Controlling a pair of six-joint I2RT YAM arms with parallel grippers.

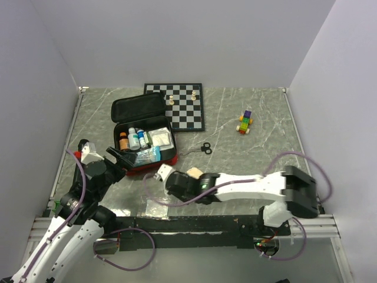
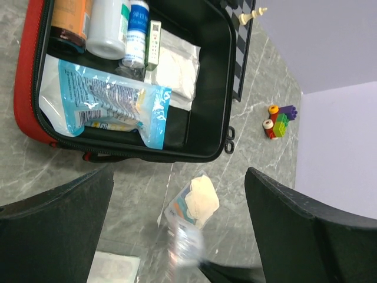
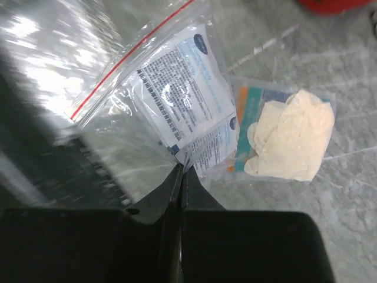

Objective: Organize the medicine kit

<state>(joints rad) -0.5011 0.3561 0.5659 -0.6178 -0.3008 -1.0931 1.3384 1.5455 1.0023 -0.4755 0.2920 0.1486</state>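
The medicine kit (image 1: 148, 167) lies open at left centre, red outside, black lid (image 1: 138, 107) folded back. Inside stand bottles (image 2: 109, 26), a blue pouch (image 2: 109, 103) and white gauze packs (image 2: 177, 68). My right gripper (image 3: 182, 169) is shut on the corner of a clear zip bag (image 3: 177, 100) holding white printed sachets, just in front of the kit (image 1: 162, 173). A packet of cream gloves (image 3: 288, 135) lies on the table beside it (image 1: 194, 173). My left gripper (image 2: 177, 230) hangs open well to the left of that spot, near the kit's front left corner, nothing between its fingers.
A chessboard (image 1: 187, 112) with a few pale pieces lies behind the kit. Small black scissors (image 1: 205, 148) lie to its right, a coloured block toy (image 1: 245, 122) farther right. Another clear packet (image 1: 156, 207) rests near the front edge.
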